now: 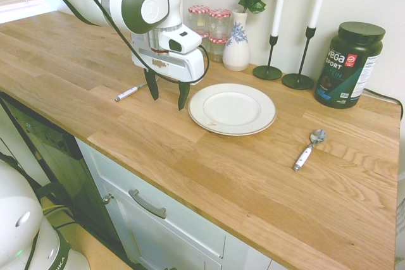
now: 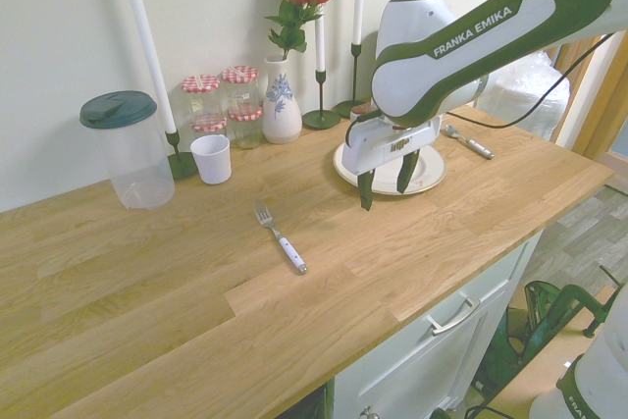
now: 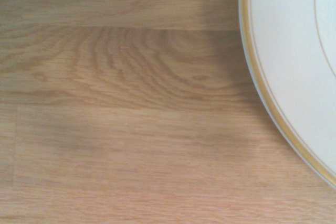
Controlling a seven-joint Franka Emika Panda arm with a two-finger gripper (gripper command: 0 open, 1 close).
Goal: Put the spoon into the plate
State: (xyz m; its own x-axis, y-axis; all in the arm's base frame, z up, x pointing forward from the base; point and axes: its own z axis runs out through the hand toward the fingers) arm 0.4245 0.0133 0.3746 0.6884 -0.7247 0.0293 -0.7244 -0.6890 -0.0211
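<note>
The spoon lies on the wooden counter to the right of the plate, its shiny bowl towards the wall and its white handle towards the counter's front edge. From the other side the spoon shows beyond the plate. My gripper hangs open and empty just above the counter beside the plate's left rim, far from the spoon. In the second exterior view the gripper overlaps the plate's near edge. The wrist view shows bare wood and the plate's gold-lined rim.
A white-handled fork lies on the counter left of the gripper. Along the wall stand a flower vase, jars, three candle holders, a dark tub, a white cup and a clear pitcher.
</note>
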